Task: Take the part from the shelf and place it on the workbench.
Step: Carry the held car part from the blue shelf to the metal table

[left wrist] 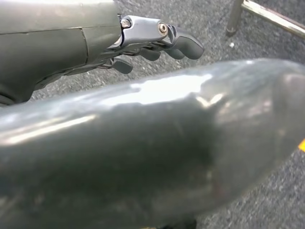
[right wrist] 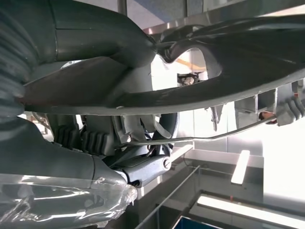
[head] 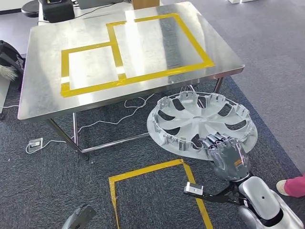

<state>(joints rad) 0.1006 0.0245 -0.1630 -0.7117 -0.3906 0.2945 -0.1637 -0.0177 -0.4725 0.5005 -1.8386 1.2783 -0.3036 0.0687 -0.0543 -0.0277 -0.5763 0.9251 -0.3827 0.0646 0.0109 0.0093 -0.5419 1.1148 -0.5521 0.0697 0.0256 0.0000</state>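
Observation:
The part is a grey plastic wheel cover [head: 201,121], round with curved spokes, held level in the air just in front of the workbench's near right corner. My right hand [head: 226,155] grips its near rim with the fingers on top and the thumb beneath. In the right wrist view the wheel cover [right wrist: 201,67] lies across the hand [right wrist: 107,143], whose fingers wrap its edge. The workbench [head: 46,95] is a shiny steel table with yellow tape rectangles [head: 144,76] on top. My left hand [head: 79,217] hangs low at the bottom edge; in the left wrist view its fingers [left wrist: 158,40] are spread and hold nothing.
A yellow tape square [head: 151,171] marks the dark carpet below the wheel cover. White cables [head: 118,117] and a small box [head: 35,143] lie under the table. A person's pink trouser leg and pale shoe [head: 292,186] are at the right edge. Dark equipment [head: 57,8] sits behind the table.

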